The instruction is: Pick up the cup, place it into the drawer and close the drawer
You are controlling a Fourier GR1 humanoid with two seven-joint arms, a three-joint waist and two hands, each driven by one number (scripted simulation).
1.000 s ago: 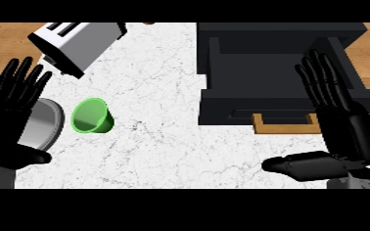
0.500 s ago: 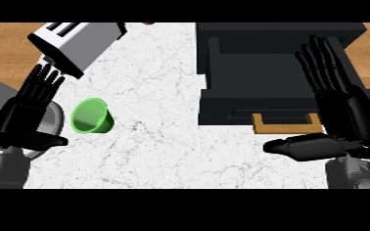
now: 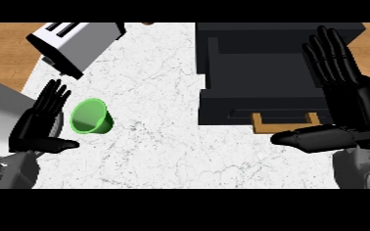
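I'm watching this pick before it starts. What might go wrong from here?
1. The cup stands upright beside the open left hand, so a touch from the fingers may knock it over rather than into a grasp.
2. The drawer sits far right, by the open right hand; a carry by the left hand would cross the whole counter.
3. The toaster stands close above the cup and could be bumped.
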